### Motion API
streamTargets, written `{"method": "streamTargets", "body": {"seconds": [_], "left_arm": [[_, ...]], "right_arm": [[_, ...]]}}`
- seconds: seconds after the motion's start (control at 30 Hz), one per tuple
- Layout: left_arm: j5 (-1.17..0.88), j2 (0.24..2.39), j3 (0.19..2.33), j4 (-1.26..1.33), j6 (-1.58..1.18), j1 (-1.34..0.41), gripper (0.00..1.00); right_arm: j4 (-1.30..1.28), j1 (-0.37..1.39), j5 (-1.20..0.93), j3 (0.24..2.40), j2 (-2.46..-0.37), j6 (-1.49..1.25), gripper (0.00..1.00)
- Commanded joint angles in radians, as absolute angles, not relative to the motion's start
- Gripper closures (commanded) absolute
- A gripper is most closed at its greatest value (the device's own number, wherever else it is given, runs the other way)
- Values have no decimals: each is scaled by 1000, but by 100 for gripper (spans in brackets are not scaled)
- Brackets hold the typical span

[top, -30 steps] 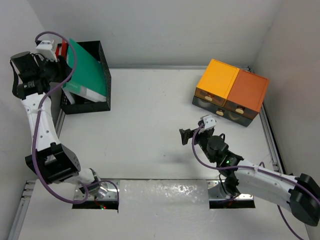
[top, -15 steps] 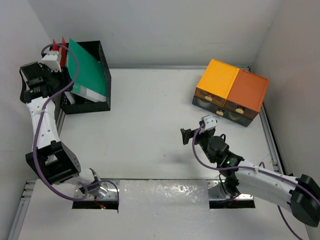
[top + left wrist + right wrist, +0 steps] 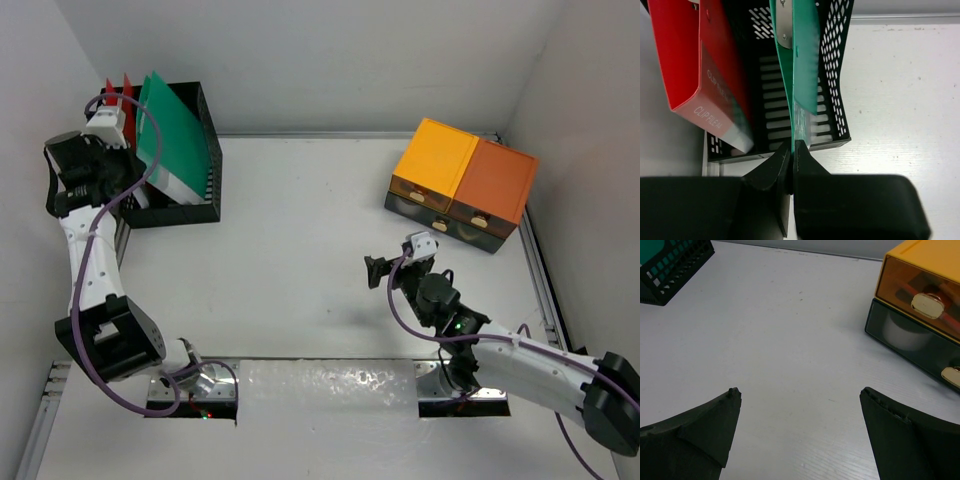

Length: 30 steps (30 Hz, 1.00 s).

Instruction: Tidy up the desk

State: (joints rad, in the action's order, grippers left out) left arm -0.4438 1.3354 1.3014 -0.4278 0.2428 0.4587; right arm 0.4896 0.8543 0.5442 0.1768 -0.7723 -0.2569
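While the left jaws sit clenched at the lower edge of the green folder by the black mesh rack, the right jaws gape over the counter, right of that rack. Ease the folder upright gently; whether it is pinched is unclear.

The white bench shows a thin metal rim along its side edges. A black mesh file rack stands on it at ten o'clock, near the far left corner. At two o'clock, well apart from the rack, sits a two-tier drawer unit with an orange top, its drawer fronts turned towards the near edge.
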Motion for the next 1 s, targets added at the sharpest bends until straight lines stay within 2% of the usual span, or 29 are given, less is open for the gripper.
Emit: {"method": "streamTargets", "body": {"seconds": [0.0, 0.27, 0.6, 0.97], "left_arm": [[-445, 1316, 1353, -400, 248, 457, 100], [-449, 1335, 1466, -456, 261, 428, 100], [-439, 1468, 1650, -554, 236, 367, 100], [-402, 1583, 1698, -597, 255, 351, 99]], "right_arm": [[514, 859, 571, 169, -752, -247, 1], [509, 859, 578, 172, -747, -239, 1], [500, 859, 598, 175, -749, -227, 1], [505, 859, 606, 175, -759, -224, 1]]}}
